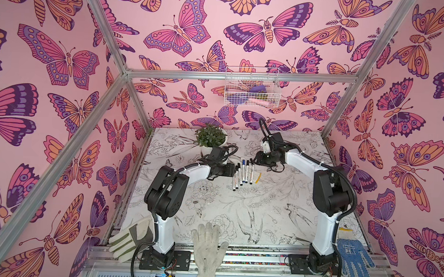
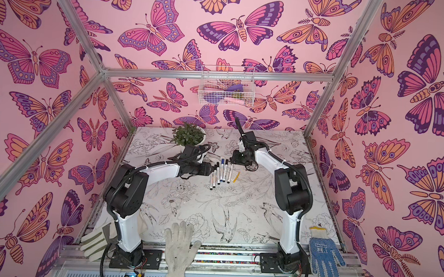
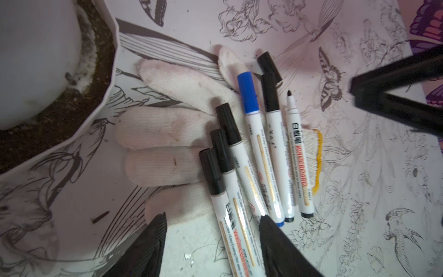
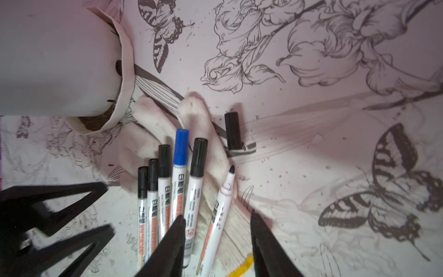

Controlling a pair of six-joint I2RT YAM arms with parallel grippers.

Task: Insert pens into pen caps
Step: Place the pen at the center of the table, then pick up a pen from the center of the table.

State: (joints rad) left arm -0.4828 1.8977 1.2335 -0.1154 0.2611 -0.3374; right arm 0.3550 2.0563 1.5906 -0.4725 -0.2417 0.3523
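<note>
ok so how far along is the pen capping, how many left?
Done: four black-capped white marker pens and one blue-capped white marker pen lie on the white knit glove. In hand: nothing; left hand and right hand are open, the right above the uncapped white marker pen. Left: that pen's bare black tip goes into the loose black plastic cap lying near it.

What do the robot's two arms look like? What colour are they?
Both the left arm and right arm have smooth white shells with chunky black joints. Black ribbed cables loop along them. The jaws are black, pointed wedges.
</note>
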